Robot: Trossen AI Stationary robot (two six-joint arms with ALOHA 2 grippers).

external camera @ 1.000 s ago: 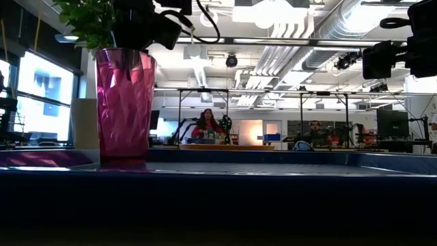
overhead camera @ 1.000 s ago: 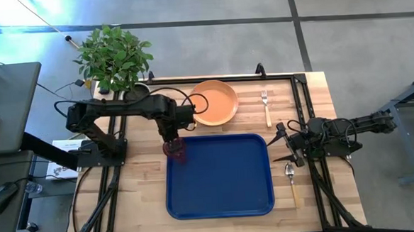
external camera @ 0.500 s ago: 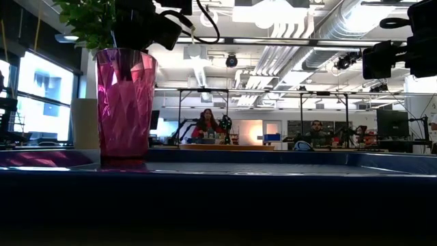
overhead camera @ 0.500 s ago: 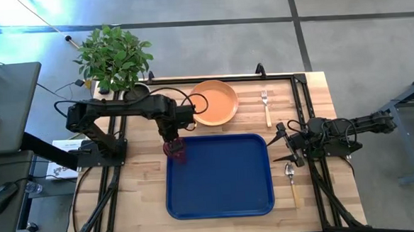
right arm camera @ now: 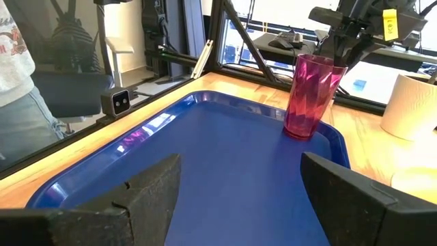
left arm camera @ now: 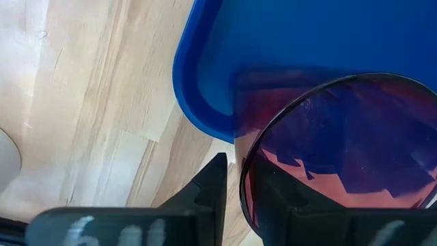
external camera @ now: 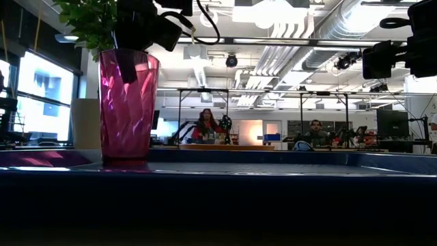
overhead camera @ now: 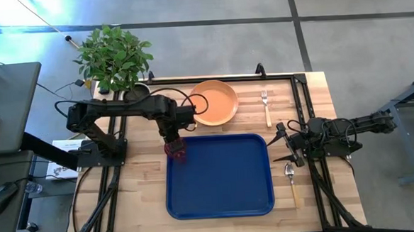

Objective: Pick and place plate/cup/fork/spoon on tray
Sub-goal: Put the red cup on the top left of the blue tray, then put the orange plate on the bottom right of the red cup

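**Q:** Over the tray's (overhead camera: pixel 219 176) far-left corner, high view — what is held?
**A:** Nothing; left gripper (overhead camera: pixel 173 143) has let go of the cup (overhead camera: pixel 177 152), upright, after setting it down.

**Q:** Low view?
**A:** Cup (external camera: pixel 125 106) base looks seated on the tray.

**Q:** Wrist views?
**A:** Fingers (left arm camera: pixel 210 198) straddle the rim. Right gripper (right arm camera: pixel 239 198) waits, spread wide, beyond the tray's right edge near the spoon (overhead camera: pixel 291 177).

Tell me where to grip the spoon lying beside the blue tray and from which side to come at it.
Grip the slim spoon with the silver oval bowl and tan handle around mid-handle, coming straight down from above. It lies flat on the wooden table, handle pointing toward the near edge, so the fingers should straddle the handle's width. The open right gripper, waiting just beyond the bowl, is probably best placed.
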